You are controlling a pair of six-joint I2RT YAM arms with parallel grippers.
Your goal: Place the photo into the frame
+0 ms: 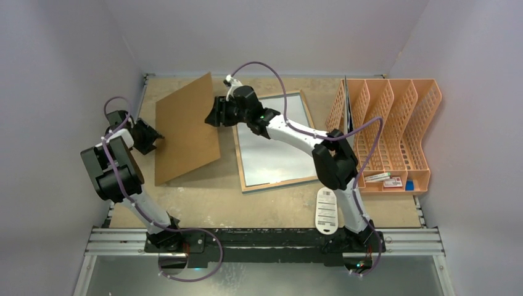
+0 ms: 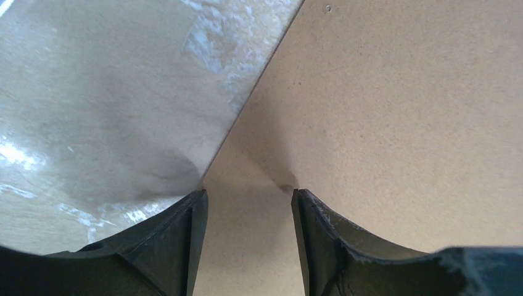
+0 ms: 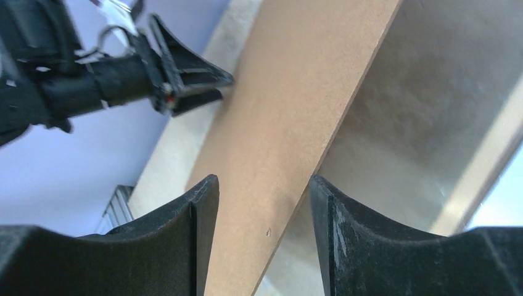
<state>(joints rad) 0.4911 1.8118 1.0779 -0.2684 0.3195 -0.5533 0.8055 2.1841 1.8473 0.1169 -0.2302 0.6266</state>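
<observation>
Left pincer (image 1: 156, 137) at far left, jaws apart, tips against the left edge of a large plain brown rectangular fibreboard panel (image 1: 185, 129); clamps nothing. From its own wrist camera, fingers (image 2: 185, 246) spread, with the panel's flat face (image 2: 401, 111) filling the gap and a glossy pale wooden tabletop (image 2: 92, 92) off to the left. Panel tilted, propped between the two pincers.

Next right, right pincer (image 1: 210, 113) at the panel's right edge, jaws also apart. Seen from its wrist, fingers (image 3: 191, 246) straddle the panel's face (image 3: 290, 105) without closing on it, left pincer (image 3: 203, 83) across at the opposite edge.

Just right of the panel, flat on the table, large rectangular picture frame (image 1: 280, 184), thin light-wood back upward, partly under the right arm. Inside its border, flat white-grey rectangle (image 1: 271, 151), plain side up; photo's back or bare pane, cannot tell.

Furthest right, orange perforated plastic file rack (image 1: 401, 117) with four slots, and a dark thin sheet (image 1: 347, 102) upright in the leftmost.
</observation>
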